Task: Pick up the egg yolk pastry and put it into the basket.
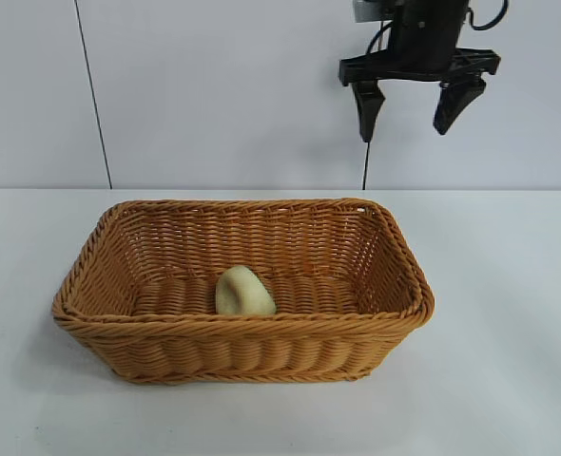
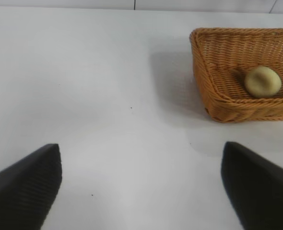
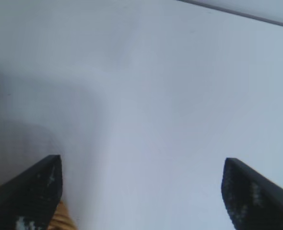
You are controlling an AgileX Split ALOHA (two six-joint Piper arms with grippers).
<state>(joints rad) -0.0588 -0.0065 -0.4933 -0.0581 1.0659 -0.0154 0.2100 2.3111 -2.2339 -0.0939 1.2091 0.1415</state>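
Observation:
The pale yellow egg yolk pastry (image 1: 243,292) lies on the floor of the orange-brown wicker basket (image 1: 376,309), near its front wall. It also shows in the left wrist view (image 2: 262,81) inside the basket (image 2: 213,91). My right gripper (image 1: 406,125) hangs open and empty high above the basket's back right corner; in its wrist view (image 3: 141,165) a bit of the basket rim (image 3: 64,221) shows by one finger. My left gripper (image 2: 141,155) is open and empty over bare table, apart from the basket; it does not show in the exterior view.
The basket stands mid-table on a white tabletop (image 1: 509,285). A pale wall with a dark vertical seam (image 1: 92,95) rises behind. White table surface lies all round the basket.

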